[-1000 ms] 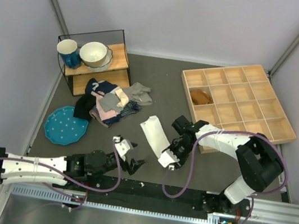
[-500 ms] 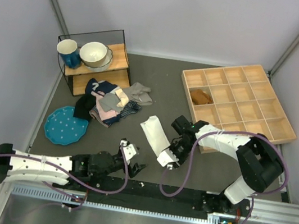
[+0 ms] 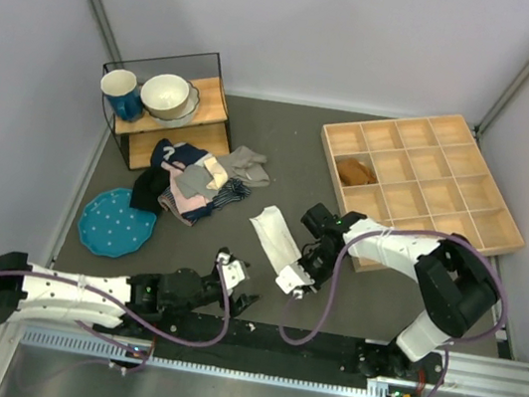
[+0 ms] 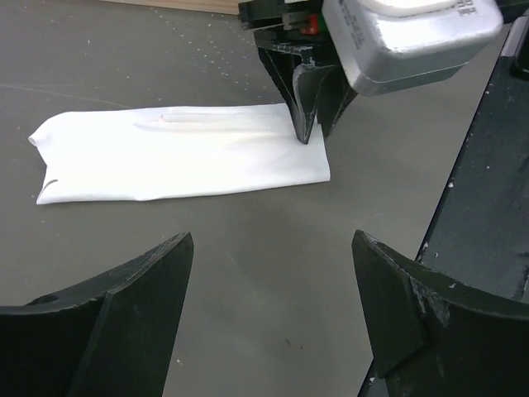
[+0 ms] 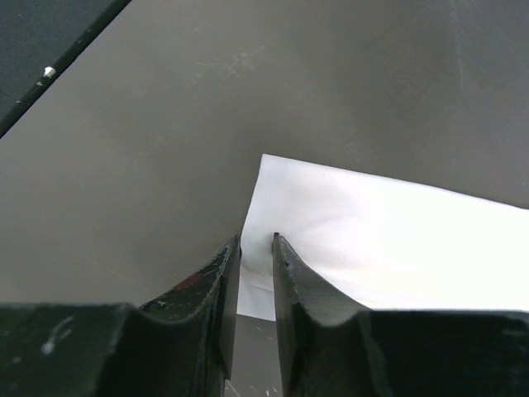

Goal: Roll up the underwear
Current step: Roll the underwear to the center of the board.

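Note:
The white underwear (image 3: 274,238) lies folded into a long flat strip on the grey table; it also shows in the left wrist view (image 4: 182,161) and the right wrist view (image 5: 388,240). My right gripper (image 3: 286,274) stands over the strip's near end, its jaws almost together and pinching the cloth's edge at that corner (image 5: 256,238); its fingertips touch the cloth in the left wrist view (image 4: 304,136). My left gripper (image 3: 237,290) is open and empty, low over bare table just near of the strip (image 4: 273,273), pointing at it.
A pile of mixed clothes (image 3: 196,183) lies at the middle left, with a teal plate (image 3: 117,221) beside it. A wire shelf (image 3: 166,118) holds a blue cup and a bowl. A wooden compartment tray (image 3: 424,178) stands at the right, one brown item in it.
My left gripper has moved right and a little nearer the strip's near end. My right gripper has hardly moved, and the strip keeps its length and place.

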